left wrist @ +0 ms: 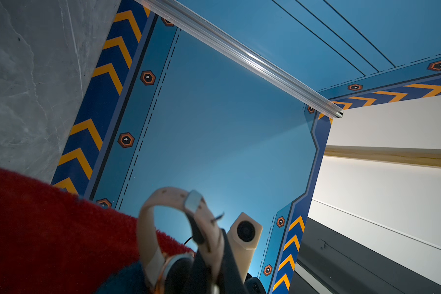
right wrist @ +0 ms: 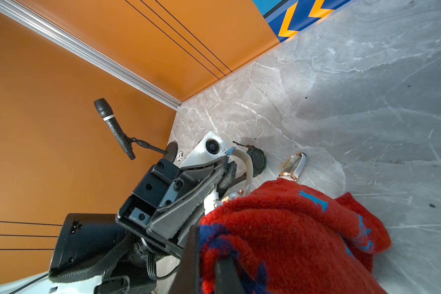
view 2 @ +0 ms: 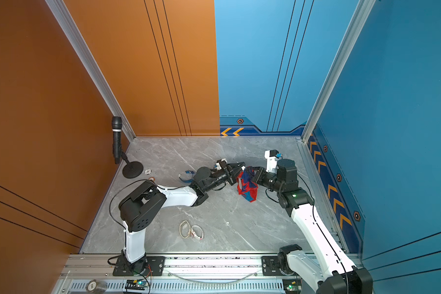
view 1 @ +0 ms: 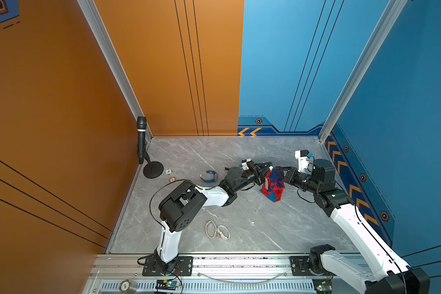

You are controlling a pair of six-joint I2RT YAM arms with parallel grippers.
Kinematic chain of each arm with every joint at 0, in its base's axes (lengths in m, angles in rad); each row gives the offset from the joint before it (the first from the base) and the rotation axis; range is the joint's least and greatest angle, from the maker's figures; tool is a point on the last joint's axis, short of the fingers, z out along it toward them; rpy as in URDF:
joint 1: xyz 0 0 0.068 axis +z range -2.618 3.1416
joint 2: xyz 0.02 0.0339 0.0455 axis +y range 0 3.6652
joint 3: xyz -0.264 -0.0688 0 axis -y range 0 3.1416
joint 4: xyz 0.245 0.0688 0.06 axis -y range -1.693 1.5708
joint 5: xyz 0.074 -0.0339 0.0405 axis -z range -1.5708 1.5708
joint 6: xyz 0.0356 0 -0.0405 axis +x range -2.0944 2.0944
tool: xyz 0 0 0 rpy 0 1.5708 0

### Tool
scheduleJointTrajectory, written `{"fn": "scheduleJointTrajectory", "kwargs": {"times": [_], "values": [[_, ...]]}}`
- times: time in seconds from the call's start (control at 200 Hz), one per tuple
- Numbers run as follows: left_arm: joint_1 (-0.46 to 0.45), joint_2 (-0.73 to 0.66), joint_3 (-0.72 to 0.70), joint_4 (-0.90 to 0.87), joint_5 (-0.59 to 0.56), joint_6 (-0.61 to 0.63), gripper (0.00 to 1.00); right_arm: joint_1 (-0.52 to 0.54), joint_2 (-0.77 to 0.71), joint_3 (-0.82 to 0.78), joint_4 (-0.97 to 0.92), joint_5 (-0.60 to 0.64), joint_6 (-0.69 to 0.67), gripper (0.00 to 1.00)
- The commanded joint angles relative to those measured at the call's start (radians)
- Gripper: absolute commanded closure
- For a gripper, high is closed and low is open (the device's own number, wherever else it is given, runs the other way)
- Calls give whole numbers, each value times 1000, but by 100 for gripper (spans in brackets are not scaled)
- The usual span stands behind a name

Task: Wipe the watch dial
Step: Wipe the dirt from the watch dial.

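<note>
My left gripper [view 1: 265, 168] [left wrist: 213, 241] is shut on the pale pink strap of a watch [left wrist: 150, 229]. The watch's dark dial [left wrist: 178, 275], ringed in rose gold, shows in the left wrist view. My right gripper [view 1: 282, 173] [right wrist: 209, 257] is shut on a red and blue fleece cloth [view 1: 273, 183] [right wrist: 290, 229]. The cloth [left wrist: 49, 229] bunches against the watch case; in the right wrist view it hides the dial. Both grippers meet above the middle of the table [view 1: 239, 216], in both top views.
A blue-strapped watch [view 1: 209, 176] lies behind my left forearm, and pale watches [view 1: 218, 230] lie nearer the front. A black watch [right wrist: 256, 159] and a white-strapped one [right wrist: 292, 165] lie behind the cloth. A microphone on a stand [view 1: 141, 140] and two chips [view 1: 168, 171] occupy the far left corner.
</note>
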Motion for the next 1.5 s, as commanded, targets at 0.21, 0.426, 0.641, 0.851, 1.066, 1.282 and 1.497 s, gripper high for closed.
{"fn": "scheduleJointTrajectory", "kwargs": {"times": [0.21,0.426,0.641,0.851,1.066,1.282,1.497], "values": [[-5,18,-22,65,6,-9,100,-4,-147,12,24,61,-19,100],[8,9,-34,68,11,-10,100,-16,-106,51,-230,233,-55,100],[25,-36,-41,23,29,9,100,-38,-36,-9,-149,125,0,100],[14,-29,-38,29,21,5,100,-26,12,-29,4,4,48,100],[-5,-7,-5,42,13,-4,100,-24,40,-36,66,-29,56,100],[-18,3,5,41,11,-8,100,-26,46,-52,133,-57,81,100],[-29,14,1,50,7,-10,100,-31,14,-39,168,-59,99,100]]}}
